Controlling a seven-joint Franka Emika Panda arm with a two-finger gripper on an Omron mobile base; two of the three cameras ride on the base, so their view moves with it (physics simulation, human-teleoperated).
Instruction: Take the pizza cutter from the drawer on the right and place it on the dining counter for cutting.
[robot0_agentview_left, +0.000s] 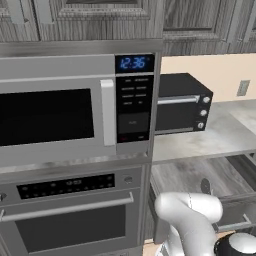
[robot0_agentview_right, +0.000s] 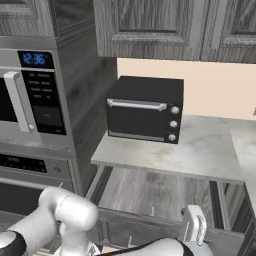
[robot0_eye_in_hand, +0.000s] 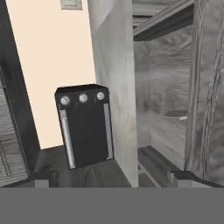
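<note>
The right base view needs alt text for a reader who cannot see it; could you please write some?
An open grey drawer sits pulled out under a grey worktop that carries a black toaster oven. A microwave stands at the left, wood-grain cabinets hang above, and the white arm rises at lower left.

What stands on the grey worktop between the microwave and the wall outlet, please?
The black toaster oven stands there, on the worktop between the microwave and the wall outlet, as the left base view shows.

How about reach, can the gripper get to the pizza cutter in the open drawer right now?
Probably yes. The drawer stands open, the pizza cutter lies uncovered on its floor, though the open gripper points at the worktop and toaster oven above it. The worktop above may crowd the approach.
</note>
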